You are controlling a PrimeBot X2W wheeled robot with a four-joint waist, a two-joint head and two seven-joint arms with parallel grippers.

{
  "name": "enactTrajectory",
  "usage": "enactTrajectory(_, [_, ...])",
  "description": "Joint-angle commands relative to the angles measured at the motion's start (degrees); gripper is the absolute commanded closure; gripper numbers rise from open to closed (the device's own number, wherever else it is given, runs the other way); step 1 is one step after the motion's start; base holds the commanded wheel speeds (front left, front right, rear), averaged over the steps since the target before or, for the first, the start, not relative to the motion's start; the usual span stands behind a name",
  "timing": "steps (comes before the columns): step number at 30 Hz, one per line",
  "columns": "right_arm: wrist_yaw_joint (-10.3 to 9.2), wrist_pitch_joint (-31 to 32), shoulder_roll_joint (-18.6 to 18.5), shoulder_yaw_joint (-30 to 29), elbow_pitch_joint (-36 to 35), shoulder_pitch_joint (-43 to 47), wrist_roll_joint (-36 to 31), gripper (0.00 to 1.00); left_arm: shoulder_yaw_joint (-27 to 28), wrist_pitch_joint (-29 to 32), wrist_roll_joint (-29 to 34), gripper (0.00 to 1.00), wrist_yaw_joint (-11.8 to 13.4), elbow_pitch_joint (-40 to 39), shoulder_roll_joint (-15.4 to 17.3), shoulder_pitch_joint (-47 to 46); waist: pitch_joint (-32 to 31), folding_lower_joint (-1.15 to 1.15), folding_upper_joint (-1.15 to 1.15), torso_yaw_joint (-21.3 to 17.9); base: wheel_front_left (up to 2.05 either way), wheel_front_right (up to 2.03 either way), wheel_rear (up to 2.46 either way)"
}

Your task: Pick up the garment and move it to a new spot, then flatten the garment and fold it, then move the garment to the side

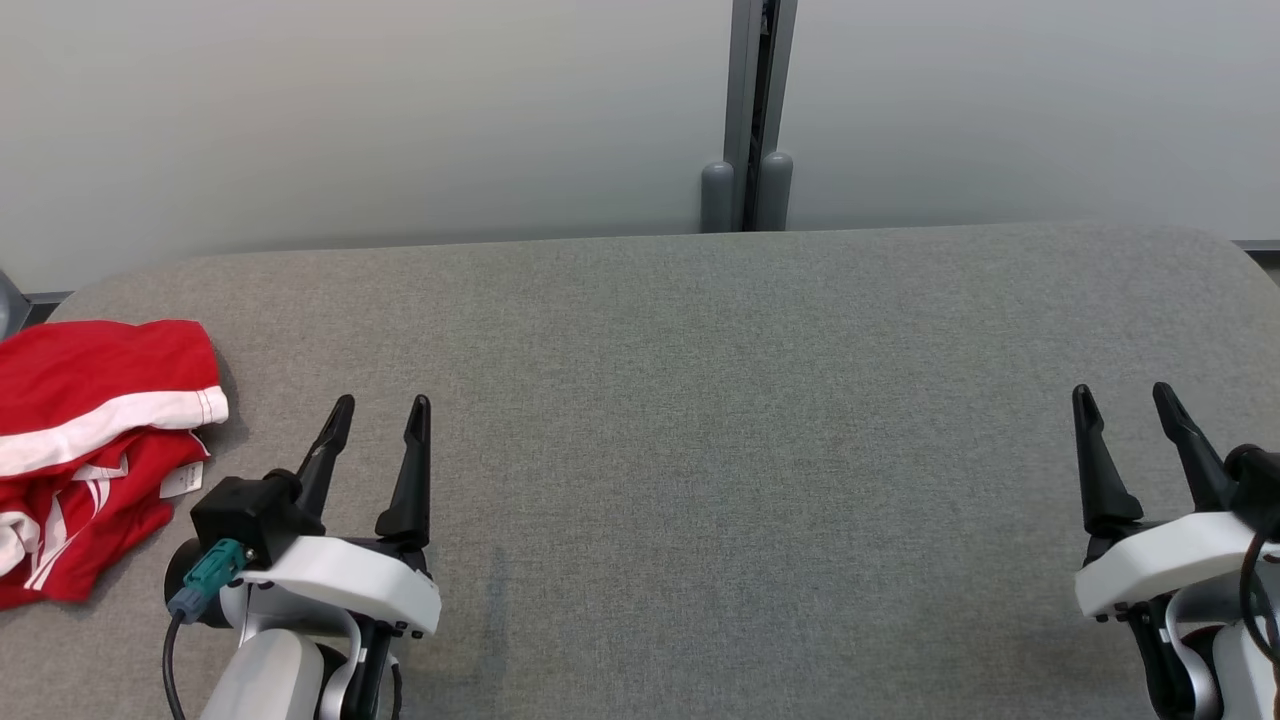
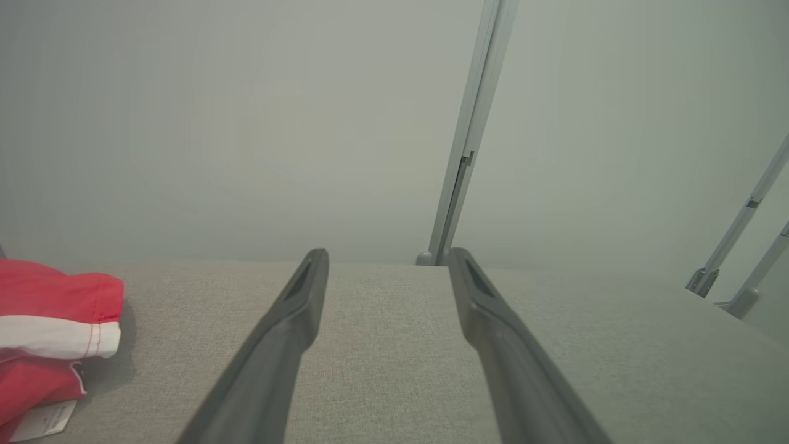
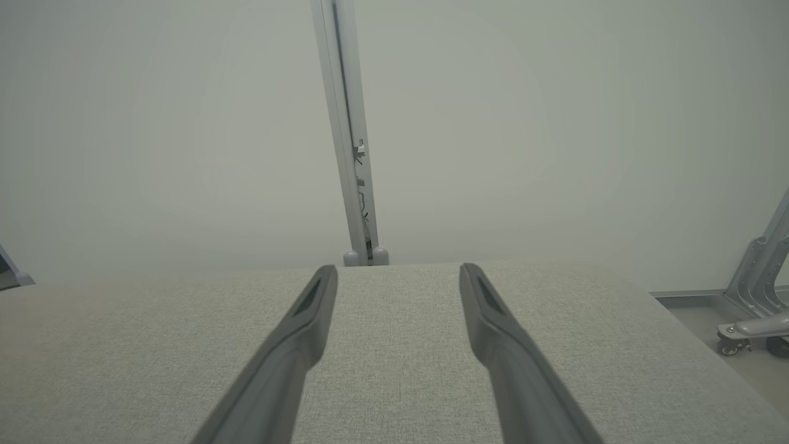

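- The garment (image 1: 90,450) — red with white bands — is seen crumpled at about nine o'clock in the head view. It lies at the left end of the grey padded table (image 1: 700,420). Part of it is cut off by the picture's left edge, so its full extent cannot be told.
- The left gripper (image 1: 382,402) is held with its fingers spread and nothing between them. It is placed just beside the garment, which lies at roughly nine o'clock from the fingertips, and no contact is made.
- The right gripper (image 1: 1122,390) is likewise spread and empty, at about four o'clock in the head view, well apart from the garment.
- The task is judged to be at its very start: the pickup has not yet been made.
- A poor pinch is judged the main risk. The cloth is bunched in several layers, so only a top fold or the small white label (image 1: 182,482) might be caught, and the garment could slip out when lifted.
- If too many layers are taken together, the garment would likely be set down as a lump — flattening would then be made harder.
- The heap could be pushed toward nine o'clock by a low approach. The table's rounded end appears close by there, so the garment might be shoved over it.
- Should the right arm be brought across to help, the left arm would stand in its path, and a collision could be caused.
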Motion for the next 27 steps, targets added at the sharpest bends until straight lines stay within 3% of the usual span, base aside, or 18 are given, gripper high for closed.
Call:
enactTrajectory(1, [0.23,-1.07,-0.31,0.35,-0.3,0.55,-1.26,0.0,0.57,-0.03,1.31,0.0,0.41,-0.09,0.5,-0.22,0.05,0.0,0.0,0.01,0.0,0.0,0.0])
enactTrajectory(27, [0.26,-8.75,3.71,3.41,1.96,1.95,-6.42,0.0,4.4,1.62,7.9,0.0,1.81,0.97,0.16,2.3,0.79,0.0,0.0,0.14,0.0,0.0,0.0])
